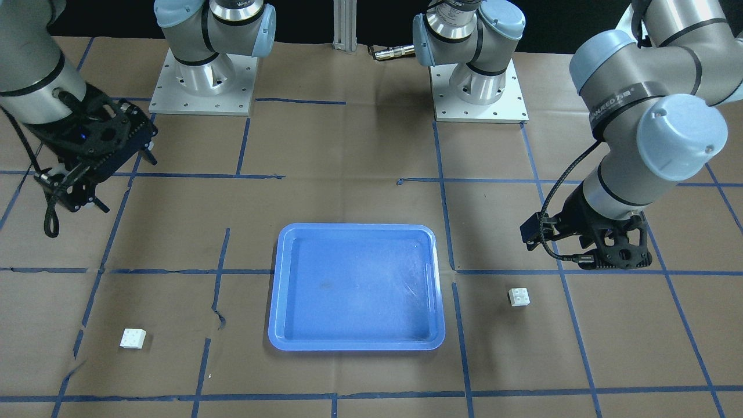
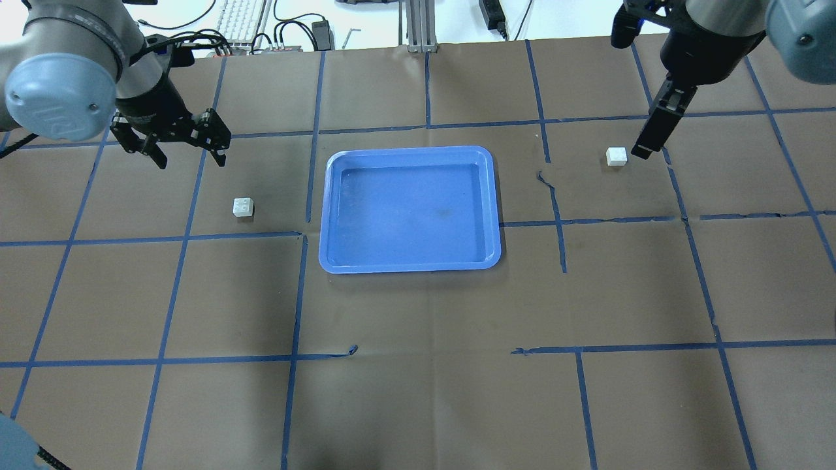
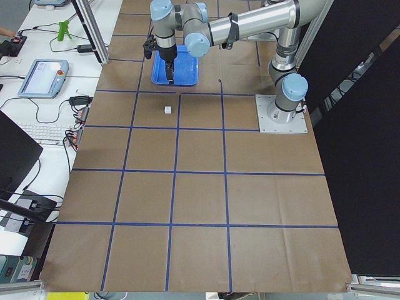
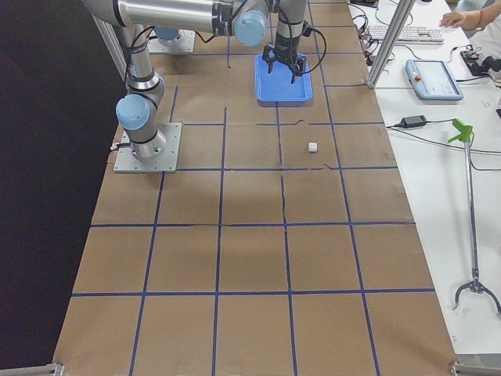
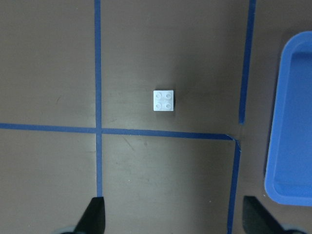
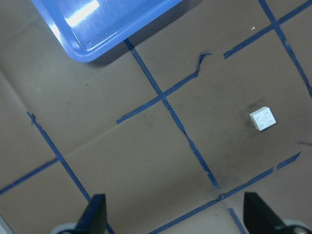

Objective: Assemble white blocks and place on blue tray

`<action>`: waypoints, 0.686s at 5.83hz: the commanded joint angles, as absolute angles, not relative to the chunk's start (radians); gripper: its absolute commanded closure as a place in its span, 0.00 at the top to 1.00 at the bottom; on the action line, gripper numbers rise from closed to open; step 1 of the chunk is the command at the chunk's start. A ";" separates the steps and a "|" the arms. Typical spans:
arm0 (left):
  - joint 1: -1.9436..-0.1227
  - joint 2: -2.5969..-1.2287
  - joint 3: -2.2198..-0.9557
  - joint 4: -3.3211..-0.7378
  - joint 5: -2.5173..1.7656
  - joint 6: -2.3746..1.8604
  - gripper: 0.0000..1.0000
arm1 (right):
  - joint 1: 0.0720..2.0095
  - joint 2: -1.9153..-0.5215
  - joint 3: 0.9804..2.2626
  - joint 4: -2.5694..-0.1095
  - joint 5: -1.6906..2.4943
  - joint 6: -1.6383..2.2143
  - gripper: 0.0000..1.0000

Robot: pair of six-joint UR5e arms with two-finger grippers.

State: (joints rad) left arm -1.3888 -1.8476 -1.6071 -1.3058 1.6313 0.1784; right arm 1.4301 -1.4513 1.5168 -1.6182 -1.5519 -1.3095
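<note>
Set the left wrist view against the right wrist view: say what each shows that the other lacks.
Only the left wrist view: the left white block, studs up, square to the tape lines, with the blue tray at the right edge. Only the right wrist view: the right white block, askew in the frame, torn tape, and a tray corner at top left. Both: one block on brown paper, apart from the tray, and an open hand, left hand and right hand, fingertips spread at the bottom edge.
</note>
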 commanded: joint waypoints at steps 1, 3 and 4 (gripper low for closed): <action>-1.387 -1.913 -1.684 -1.123 1.631 0.235 0.99 | 1.379 -1.349 1.438 -1.654 -1.543 -1.777 0.99; -1.387 -2.008 -1.751 -0.959 1.631 0.235 0.99 | 1.313 -1.142 1.231 -1.638 -1.475 -2.007 0.99; -1.387 -2.052 -1.785 -0.865 1.631 0.236 0.99 | 1.271 -1.093 1.201 -1.629 -1.415 -2.014 1.00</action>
